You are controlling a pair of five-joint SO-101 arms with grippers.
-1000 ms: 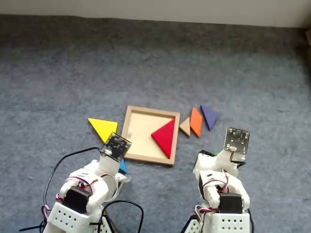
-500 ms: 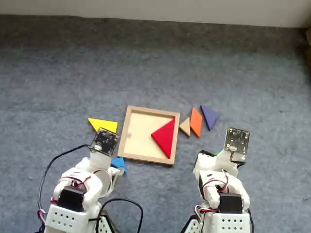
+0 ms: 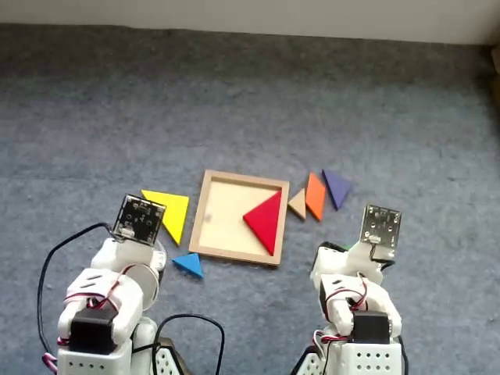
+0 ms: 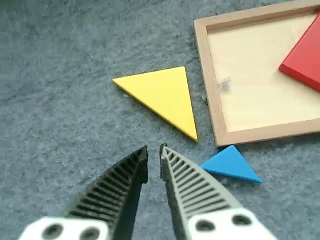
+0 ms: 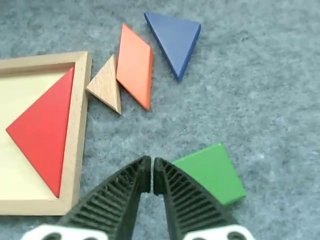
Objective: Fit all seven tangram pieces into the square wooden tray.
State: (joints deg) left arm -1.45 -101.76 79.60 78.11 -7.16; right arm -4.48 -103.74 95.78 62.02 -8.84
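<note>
Where right arm (image 3: 351, 291) overlaps, green piece (image 5: 210, 172) barely shows.

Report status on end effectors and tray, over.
Left end effector shut, empty, near yellow triangle. Right end effector shut, empty, by green square. Tray holds only red triangle. Nothing blocking.

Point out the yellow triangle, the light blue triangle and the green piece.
yellow triangle (image 4: 164, 95), left wrist view, face centre.
light blue triangle (image 4: 230, 163), left wrist view, face centre.
green piece (image 5: 212, 172), right wrist view, face centre.

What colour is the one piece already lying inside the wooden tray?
Red; the triangle in the tray shows best in the right wrist view.
</note>
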